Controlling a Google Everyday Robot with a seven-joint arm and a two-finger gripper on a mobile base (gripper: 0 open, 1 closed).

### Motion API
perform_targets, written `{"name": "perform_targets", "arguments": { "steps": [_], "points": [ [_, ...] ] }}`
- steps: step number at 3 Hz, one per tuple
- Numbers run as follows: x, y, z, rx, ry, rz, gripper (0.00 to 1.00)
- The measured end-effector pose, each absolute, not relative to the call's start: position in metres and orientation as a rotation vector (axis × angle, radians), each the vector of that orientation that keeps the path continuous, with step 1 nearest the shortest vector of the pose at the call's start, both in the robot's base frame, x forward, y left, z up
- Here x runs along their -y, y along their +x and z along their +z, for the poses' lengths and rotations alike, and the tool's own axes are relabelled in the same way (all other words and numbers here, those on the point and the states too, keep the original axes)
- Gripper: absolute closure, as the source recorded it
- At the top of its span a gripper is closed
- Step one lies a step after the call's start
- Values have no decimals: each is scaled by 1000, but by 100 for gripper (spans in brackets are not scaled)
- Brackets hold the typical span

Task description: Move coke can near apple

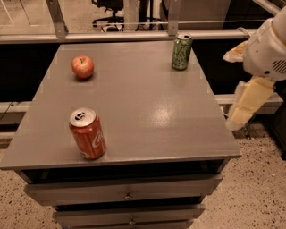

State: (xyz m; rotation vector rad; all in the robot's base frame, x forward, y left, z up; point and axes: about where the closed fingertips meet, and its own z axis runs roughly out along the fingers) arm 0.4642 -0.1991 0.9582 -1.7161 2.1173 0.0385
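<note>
The coke can [87, 134] stands upright near the front left edge of the grey table [147, 112]; it is red-orange with white script and a silver top. The apple [82, 67] is small and red and lies at the back left of the table, well behind the can. My gripper [248, 103] hangs off the table's right side, pale yellow under the white arm [268, 49]. It is far from the can and the apple and holds nothing that I can see.
A green can [181, 52] stands upright at the table's back right. Drawers [127, 194] sit under the table front. A metal rail [134, 36] and an office chair [111, 13] lie behind. The floor is speckled.
</note>
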Motion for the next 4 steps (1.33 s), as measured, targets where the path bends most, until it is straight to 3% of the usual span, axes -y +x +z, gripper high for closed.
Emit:
{"name": "perform_targets", "arguments": {
  "steps": [2,4],
  "points": [
    [115,478,920,-1854,-1736,541,0],
    [35,449,897,-1640,-1685,1052,0]
  ]
}}
